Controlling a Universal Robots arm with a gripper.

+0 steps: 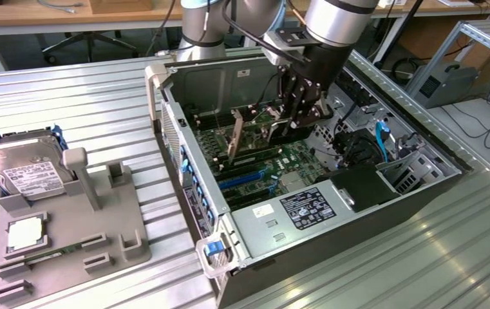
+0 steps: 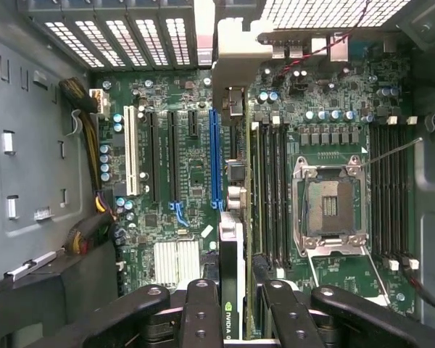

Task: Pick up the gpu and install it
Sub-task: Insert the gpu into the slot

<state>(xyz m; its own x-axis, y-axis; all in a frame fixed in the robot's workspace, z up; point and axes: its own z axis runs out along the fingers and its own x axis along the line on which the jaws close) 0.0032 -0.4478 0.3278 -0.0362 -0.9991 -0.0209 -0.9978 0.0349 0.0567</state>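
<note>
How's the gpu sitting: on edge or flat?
On edge: the gpu stands thin edge up, clamped in the hand. Seated in a slot or not: cannot tell.

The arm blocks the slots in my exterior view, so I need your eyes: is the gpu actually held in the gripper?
Observer: Yes. In the wrist view the gripper is shut on the gpu, which stands edge-on between the inner fingers.
Operator: How does it line up with the slot?
Observer: It runs parallel to the long blue slot, just beside it on the side of the CPU socket. I cannot tell whether it is seated.
Operator: Is anything in that slot?
Observer: No, the blue slot looks empty along its length.
</note>
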